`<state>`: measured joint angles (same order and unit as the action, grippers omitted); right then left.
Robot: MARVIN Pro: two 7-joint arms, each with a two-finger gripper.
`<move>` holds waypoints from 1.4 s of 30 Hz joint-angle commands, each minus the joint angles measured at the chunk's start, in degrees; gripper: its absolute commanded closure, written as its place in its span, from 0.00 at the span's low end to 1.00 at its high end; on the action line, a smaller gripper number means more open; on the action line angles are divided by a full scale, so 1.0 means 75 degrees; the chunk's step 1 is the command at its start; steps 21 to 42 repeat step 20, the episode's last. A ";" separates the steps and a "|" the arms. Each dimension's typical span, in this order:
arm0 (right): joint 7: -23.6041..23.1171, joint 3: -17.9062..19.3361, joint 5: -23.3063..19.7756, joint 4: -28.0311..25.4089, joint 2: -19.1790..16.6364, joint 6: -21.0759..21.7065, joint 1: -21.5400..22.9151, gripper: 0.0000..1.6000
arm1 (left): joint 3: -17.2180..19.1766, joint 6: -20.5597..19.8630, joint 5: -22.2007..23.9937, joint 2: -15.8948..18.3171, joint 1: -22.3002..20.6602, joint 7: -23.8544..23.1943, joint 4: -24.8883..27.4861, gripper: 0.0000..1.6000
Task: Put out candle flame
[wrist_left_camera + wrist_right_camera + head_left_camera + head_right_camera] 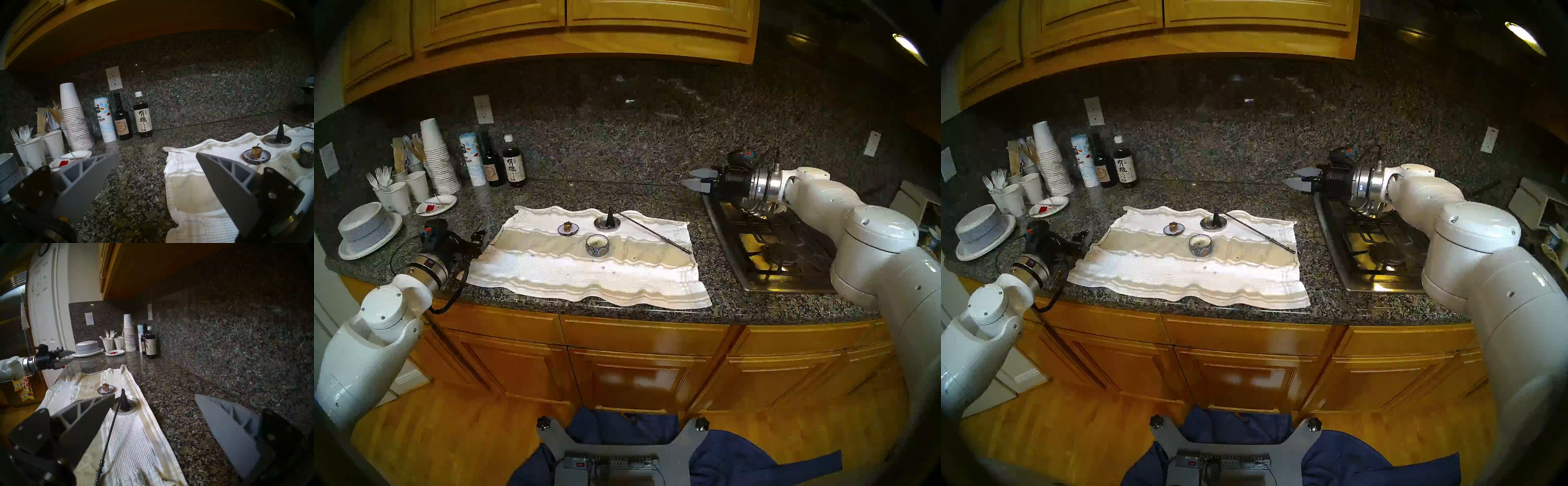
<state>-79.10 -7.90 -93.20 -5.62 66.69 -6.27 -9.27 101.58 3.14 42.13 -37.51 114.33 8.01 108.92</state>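
A white towel (585, 271) lies on the granite counter. On it stand a small gold candle (567, 226) on a little dish, a patterned bowl candle (597, 245), and a black cone snuffer (610, 217) resting on a silver dish, its long handle (656, 234) running right. I see no flame on either candle. My left gripper (482, 236) is open and empty at the towel's left edge; its wrist view shows the gold candle (256, 151) to the right. My right gripper (695, 180) is open and empty, hovering right of and behind the towel; its wrist view shows the snuffer (124, 401) beside its left finger.
A gas stove (768, 251) lies under my right arm. Bottles (514, 166), a salt canister, stacked paper cups (438, 159), cups of forks and stacked plates (365, 227) crowd the back left. The counter's front edge runs just before the towel.
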 commanded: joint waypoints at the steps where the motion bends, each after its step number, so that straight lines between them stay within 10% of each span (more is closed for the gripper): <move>1: 0.0011 0.0119 -0.0100 -0.0014 -0.0048 0.0027 0.0333 0.00 | 0.0173 0.0090 -0.0011 0.0058 -0.0158 0.0016 0.0120 0.00; 42: -0.0007 0.0153 -0.0082 -0.0014 -0.0052 0.0025 0.0328 0.00 | 0.0173 0.0090 -0.0011 0.0058 -0.0158 0.0017 0.0120 0.00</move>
